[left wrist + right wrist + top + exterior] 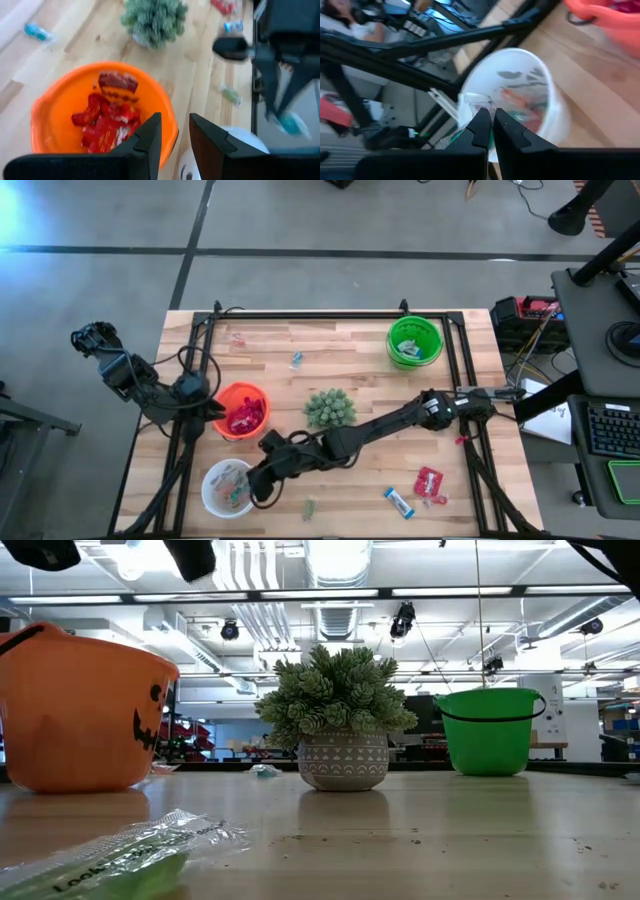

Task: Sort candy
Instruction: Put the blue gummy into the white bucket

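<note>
The candy lies scattered on the wooden table: red packets (430,482), a blue-and-white bar (398,502), a green piece (310,508) and a teal piece (296,360). More red packets (107,122) fill the orange bowl (241,410), and mixed pieces lie in the white bowl (228,488). My right gripper (490,120) reaches across the table and hangs over the white bowl (520,100), shut on a clear-wrapped candy. My left gripper (175,132) is open above the orange bowl's rim (165,107) and holds nothing. My right gripper pinches a small clear-wrapped candy (479,104) between its two fingertips, which lie almost together. Part of the wrapper stands up above the tips, and a teal bit (455,136) shows beside the fingers. The candy is lifted clear, above the white bowl's rim.
A potted spiky green plant (330,408) stands mid-table beside my right arm. The green bowl (414,342) sits at the far right and holds a few pieces. A black frame (330,313) runs along the table's edges. A green wrapped piece (130,858) lies close to the low camera.
</note>
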Robot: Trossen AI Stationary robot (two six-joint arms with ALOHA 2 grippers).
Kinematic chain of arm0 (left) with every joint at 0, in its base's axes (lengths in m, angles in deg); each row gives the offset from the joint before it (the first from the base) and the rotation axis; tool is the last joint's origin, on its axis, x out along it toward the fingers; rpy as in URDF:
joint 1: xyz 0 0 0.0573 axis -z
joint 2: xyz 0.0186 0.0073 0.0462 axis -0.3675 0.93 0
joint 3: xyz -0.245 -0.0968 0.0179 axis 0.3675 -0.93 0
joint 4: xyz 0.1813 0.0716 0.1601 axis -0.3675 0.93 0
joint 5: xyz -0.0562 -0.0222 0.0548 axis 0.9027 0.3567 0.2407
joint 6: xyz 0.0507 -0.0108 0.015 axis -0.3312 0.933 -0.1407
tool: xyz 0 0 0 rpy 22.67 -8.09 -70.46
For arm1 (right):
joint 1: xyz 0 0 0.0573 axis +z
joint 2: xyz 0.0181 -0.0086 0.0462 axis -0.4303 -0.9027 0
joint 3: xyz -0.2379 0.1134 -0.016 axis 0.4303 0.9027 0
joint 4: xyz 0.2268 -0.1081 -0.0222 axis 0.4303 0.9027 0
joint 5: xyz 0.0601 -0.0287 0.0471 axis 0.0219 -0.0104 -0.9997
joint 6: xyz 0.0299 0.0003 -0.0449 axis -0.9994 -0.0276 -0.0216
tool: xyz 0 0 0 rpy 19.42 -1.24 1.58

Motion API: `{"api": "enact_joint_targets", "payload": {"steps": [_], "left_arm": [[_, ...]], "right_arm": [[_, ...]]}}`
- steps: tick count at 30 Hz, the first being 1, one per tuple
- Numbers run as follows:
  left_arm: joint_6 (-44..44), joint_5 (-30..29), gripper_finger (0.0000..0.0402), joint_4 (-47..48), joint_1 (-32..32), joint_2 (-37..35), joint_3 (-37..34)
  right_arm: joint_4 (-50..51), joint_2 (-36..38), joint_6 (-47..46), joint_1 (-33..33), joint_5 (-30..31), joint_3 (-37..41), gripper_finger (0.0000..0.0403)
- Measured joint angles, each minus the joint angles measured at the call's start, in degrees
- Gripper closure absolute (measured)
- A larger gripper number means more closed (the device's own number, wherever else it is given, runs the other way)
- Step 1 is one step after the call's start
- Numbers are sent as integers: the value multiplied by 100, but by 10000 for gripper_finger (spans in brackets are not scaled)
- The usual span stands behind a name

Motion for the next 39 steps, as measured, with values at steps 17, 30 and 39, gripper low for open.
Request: {"api": "enact_joint_targets", "payload": {"steps": [17,30,39], "left_arm": [[-1,1305,295,-1348,-1,231,0],[1481,1673,226,-1844,0,236,0],[2073,1690,227,-1856,0,295,0]], "right_arm": [[-593,-89,600,-196,-400,7,394],[-546,38,1474,-379,-350,-304,394],[-549,129,1705,-520,-206,-304,394]]}}
